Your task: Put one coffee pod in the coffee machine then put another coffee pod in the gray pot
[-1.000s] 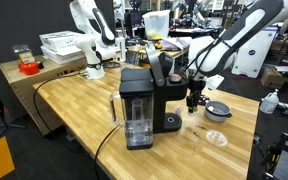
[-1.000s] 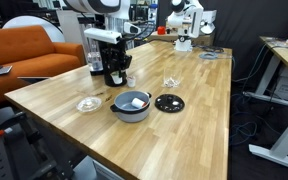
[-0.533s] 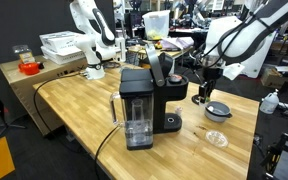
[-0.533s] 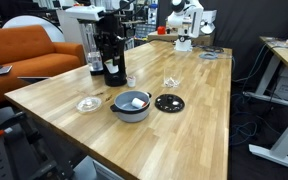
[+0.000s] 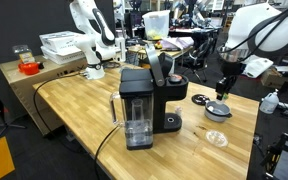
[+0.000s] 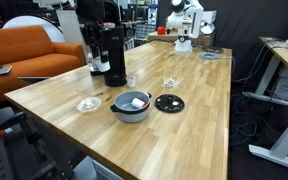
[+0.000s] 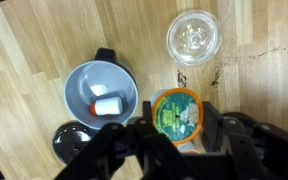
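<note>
Pincer (image 7: 177, 130) is clamped part-way on a coffee pod (image 7: 176, 110), green foil up, high over the tabletop (image 7: 24, 50). Gray pot (image 7: 84, 78) sits just beside it and already holds a white capsule (image 7: 106, 104) with a red patch. The held pod is probably bound for the coffee machine (image 5: 144, 100); its chamber can be seen. Next move: carry it across, lower it upright, release. Black disc (image 7: 69, 142) and clear dish (image 7: 194, 35) lie near the pot. The raised lid (image 5: 161, 68) is the only obstacle.

The desk (image 7: 34, 50) is smooth grained wood, the gray pot (image 7: 84, 80) matt, the upper-right clear dish (image 7: 194, 37) glossy.
</note>
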`<act>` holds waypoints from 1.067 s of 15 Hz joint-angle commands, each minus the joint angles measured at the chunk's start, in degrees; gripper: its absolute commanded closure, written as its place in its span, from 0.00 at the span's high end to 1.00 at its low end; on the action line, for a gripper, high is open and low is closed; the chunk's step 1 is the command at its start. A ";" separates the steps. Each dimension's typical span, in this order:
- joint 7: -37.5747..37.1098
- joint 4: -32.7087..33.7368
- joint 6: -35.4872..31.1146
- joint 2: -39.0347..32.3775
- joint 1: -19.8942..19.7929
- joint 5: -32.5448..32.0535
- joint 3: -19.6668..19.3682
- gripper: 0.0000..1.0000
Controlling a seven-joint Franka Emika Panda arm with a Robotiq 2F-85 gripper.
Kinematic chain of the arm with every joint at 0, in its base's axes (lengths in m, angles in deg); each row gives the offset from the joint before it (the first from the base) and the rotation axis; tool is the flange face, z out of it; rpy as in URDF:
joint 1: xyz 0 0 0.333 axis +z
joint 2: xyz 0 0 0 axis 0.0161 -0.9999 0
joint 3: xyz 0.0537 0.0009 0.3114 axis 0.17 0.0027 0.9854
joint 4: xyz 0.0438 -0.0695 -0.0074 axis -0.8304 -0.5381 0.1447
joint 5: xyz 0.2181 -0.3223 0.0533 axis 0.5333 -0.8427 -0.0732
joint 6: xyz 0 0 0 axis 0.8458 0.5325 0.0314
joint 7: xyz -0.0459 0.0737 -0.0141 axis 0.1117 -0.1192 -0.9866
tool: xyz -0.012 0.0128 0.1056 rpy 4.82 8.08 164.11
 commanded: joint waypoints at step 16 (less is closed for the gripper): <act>0.26 -4.32 -9.34 4.00 -1.18 21.59 -4.29 0.26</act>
